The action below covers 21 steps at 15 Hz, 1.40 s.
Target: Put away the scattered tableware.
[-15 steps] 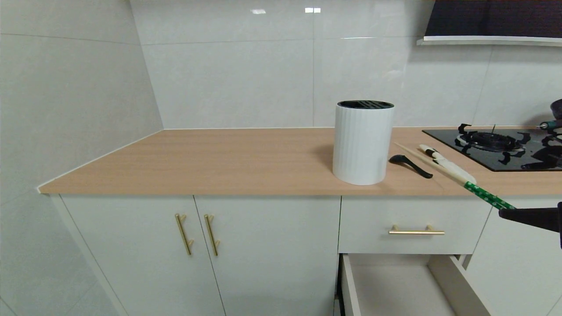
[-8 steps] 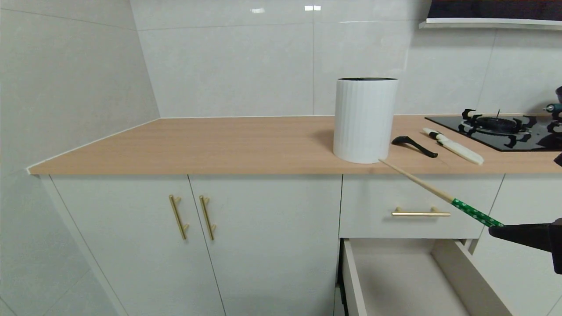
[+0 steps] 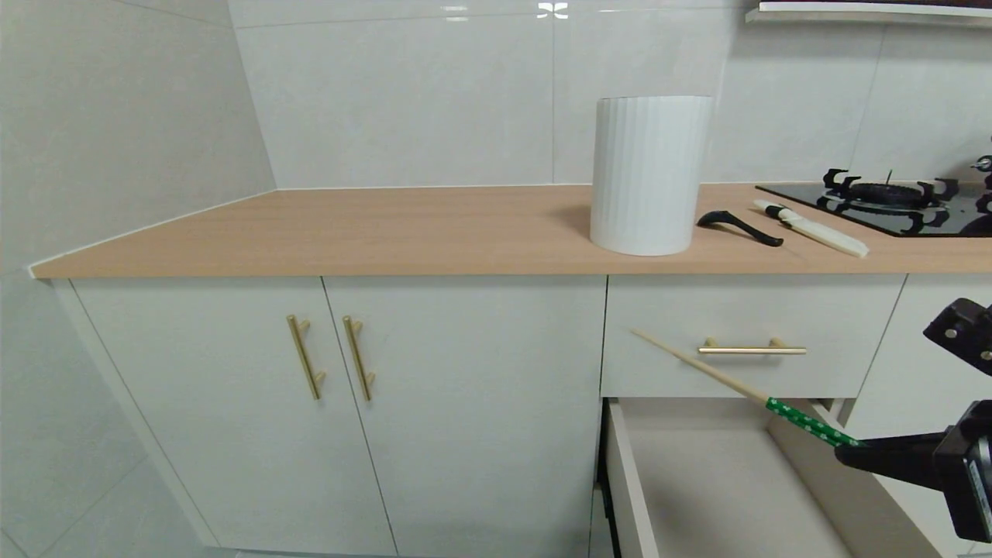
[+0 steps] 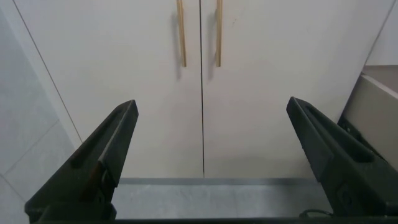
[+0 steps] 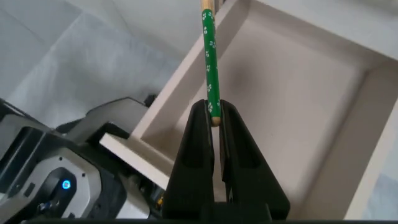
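Observation:
My right gripper [image 3: 846, 449] [image 5: 212, 115] is shut on the green-patterned end of a wooden chopstick [image 3: 736, 387] [image 5: 208, 50]. It holds the stick slanting over the open lower drawer [image 3: 628, 480] [image 5: 298, 87], in front of the shut upper drawer. On the wooden countertop [image 3: 387, 229] a black spoon [image 3: 740, 228] and a white-sheathed knife [image 3: 814, 230] lie to the right of a white ribbed utensil holder [image 3: 649, 174]. My left gripper [image 4: 211, 155] is open with nothing in it, low in front of the white double cabinet doors [image 4: 199, 74].
A black gas hob [image 3: 891, 203] sits at the counter's right end. Gold bar handles are on the cabinet doors [image 3: 329, 364] and on the upper drawer [image 3: 752, 350]. White tiled walls close off the back and left.
The head view has dropped, so the counter sits higher in the picture. My right gripper has carried the chopstick down from counter level to just over the open drawer.

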Tool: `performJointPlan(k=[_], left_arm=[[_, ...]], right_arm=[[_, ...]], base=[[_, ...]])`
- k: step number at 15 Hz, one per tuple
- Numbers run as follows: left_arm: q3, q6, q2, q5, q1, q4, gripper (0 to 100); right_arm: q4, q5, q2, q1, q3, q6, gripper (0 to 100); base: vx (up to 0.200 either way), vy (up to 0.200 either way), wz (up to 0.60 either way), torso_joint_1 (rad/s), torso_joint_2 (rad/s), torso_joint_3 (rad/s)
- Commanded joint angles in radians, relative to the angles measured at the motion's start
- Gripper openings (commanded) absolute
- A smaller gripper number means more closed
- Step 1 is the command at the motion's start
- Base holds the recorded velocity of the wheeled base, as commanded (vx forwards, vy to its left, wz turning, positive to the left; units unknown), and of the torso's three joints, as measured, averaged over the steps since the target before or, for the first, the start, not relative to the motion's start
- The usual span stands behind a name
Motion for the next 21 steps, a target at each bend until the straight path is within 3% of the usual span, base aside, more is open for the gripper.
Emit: performJointPlan(k=[1,9,14,16,19,21], left_arm=[[0.000,0.000,0.000,0.000,0.000,0.000,100],[0.000,0.000,0.000,0.000,0.000,0.000,100],[0.000,0.000,0.000,0.000,0.000,0.000,100],[0.000,0.000,0.000,0.000,0.000,0.000,100],[0.000,0.000,0.000,0.000,0.000,0.000,100],[0.000,0.000,0.000,0.000,0.000,0.000,100]], right_arm=[[-0.004,0.000,0.062,0.003,0.001,0.001,0],[-0.002,-0.127,0.383,-0.003,-0.020,0.010,0],[-0.013,-0.191,0.616,-0.010,-0.088,0.104,0],[-0.068,-0.193,0.754,-0.010,-0.106,0.147,0],[-0.265,-0.213,0.964,-0.008,-0.117,0.217,0],[-0.286,-0.216,1.017,0.007,-0.145,0.236,0]], base=[[0.000,0.000,0.00,-0.066,0.11,0.110],[0.000,0.000,0.00,-0.004,0.01,0.005],[0.000,0.000,0.00,0.000,0.00,0.000],[0.000,0.000,0.00,0.000,0.00,0.000],[0.000,0.000,0.00,0.000,0.00,0.000],[0.000,0.000,0.00,0.000,0.00,0.000]])
